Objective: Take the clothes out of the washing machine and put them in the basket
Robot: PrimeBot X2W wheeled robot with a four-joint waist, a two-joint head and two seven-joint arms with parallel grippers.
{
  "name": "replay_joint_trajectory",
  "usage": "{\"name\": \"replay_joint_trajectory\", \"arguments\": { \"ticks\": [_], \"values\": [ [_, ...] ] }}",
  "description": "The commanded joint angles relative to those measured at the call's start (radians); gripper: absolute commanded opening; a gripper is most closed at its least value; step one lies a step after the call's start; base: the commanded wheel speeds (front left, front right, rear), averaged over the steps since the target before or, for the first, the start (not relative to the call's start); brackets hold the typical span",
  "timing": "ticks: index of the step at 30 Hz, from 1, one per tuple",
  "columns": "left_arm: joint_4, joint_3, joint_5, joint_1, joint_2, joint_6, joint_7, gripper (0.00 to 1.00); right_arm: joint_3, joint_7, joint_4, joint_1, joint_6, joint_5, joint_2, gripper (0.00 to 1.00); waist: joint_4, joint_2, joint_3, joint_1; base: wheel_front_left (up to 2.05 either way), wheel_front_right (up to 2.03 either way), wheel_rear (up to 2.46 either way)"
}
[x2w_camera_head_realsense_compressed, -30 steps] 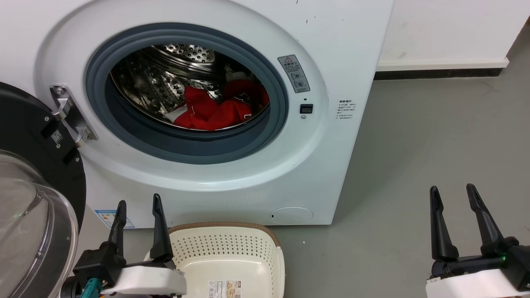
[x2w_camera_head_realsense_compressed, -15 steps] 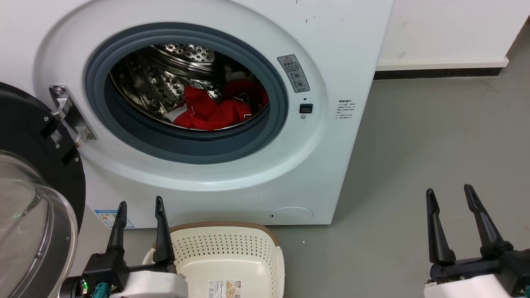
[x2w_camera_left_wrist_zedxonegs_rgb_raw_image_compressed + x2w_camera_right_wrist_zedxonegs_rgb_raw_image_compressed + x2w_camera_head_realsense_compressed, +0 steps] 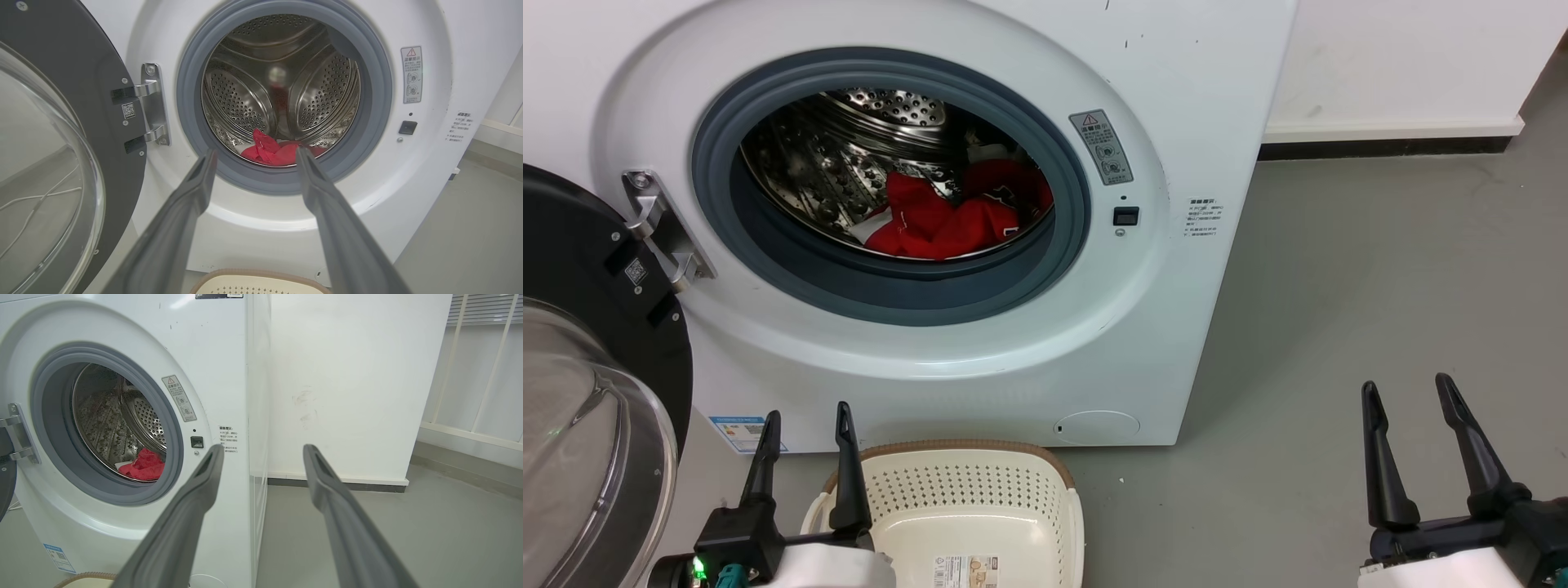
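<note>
Two grippers sit low in the frame, fingers spread, holding nothing: left gripper (image 3: 808, 412) at lower left by the basket (image 3: 964, 447), right gripper (image 3: 1406, 384) at lower right. The clothes (image 3: 939, 220) lie bunched inside the washing machine (image 3: 1176, 122) drum (image 3: 882, 106) at upper centre, door (image 3: 572, 237) open.

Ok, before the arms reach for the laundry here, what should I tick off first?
1. The door of the washing machine is swung open: ok.
2. The clothes lie low in the drum, in plain sight: ok.
3. The left gripper is open and holds nothing: ok.
4. The right gripper is open and holds nothing: ok.
5. The basket stands on the floor below the opening: ok.
6. Further garments hidden under the red fabric: cannot tell.
</note>
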Motion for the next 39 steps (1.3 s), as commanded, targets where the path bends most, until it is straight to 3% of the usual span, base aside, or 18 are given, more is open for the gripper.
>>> {"name": "replay_joint_trajectory", "arguments": {
  "ticks": [1,23,34,39],
  "values": [
    [0.003,0.0,0.002,0.009,0.003,0.001,-0.003,1.0,-0.001,-0.002,0.005,0.012,0.0,0.008,-0.003,1.0,0.0,0.0,-0.001,0.0,0.0,0.0,0.0],
    [0.024,0.007,0.0,-0.005,0.003,0.006,-0.003,1.0,0.002,-0.002,0.013,0.005,0.0,0.015,-0.002,1.0,-0.008,0.0,0.006,0.0,0.0,0.0,0.0],
    [0.118,0.081,0.054,-0.169,0.012,-0.108,-0.003,1.0,0.016,-0.002,0.001,-0.038,0.0,0.005,-0.002,1.0,-0.044,0.0,0.065,0.0,0.0,0.0,0.0],
    [0.196,0.117,0.076,-0.303,0.035,-0.13,-0.003,1.0,0.025,-0.002,-0.01,-0.076,0.0,0.008,-0.002,1.0,-0.075,0.0,0.126,0.0,0.0,0.0,0.0]
  ]
}}
